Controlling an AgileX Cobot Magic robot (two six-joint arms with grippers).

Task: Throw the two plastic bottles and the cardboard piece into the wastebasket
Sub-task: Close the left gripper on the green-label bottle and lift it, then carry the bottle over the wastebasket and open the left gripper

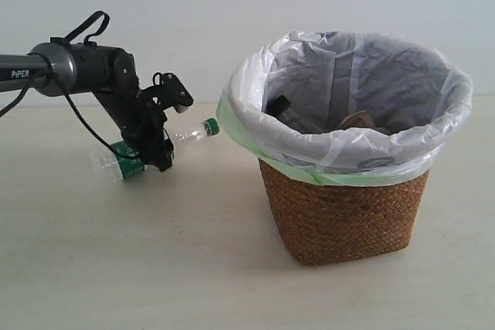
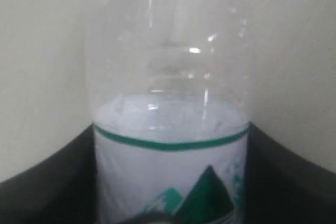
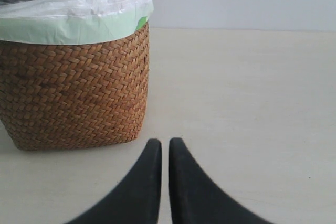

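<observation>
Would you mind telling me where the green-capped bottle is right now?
In the exterior view the green-capped bottle is on the left, on the table between the left gripper's fingers, lying nearly level with its cap toward the wastebasket.

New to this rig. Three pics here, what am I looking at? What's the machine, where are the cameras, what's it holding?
It is a two-armed robot; each arm ends in a two-finger gripper with a camera on its wrist. The wide picture comes from a separate camera watching the scene. There the left gripper is closing on a clear bottle with a green cap on the table, lying roughly level, cap toward the wastebasket. The basket is wicker with a white bag folded over its rim; some items already lie inside, too dark to name.

The left wrist picture is a close-up of that bottle between the dark fingers. The right wrist picture shows the right gripper, fingers nearly together and empty, low over the table beside the basket.
</observation>
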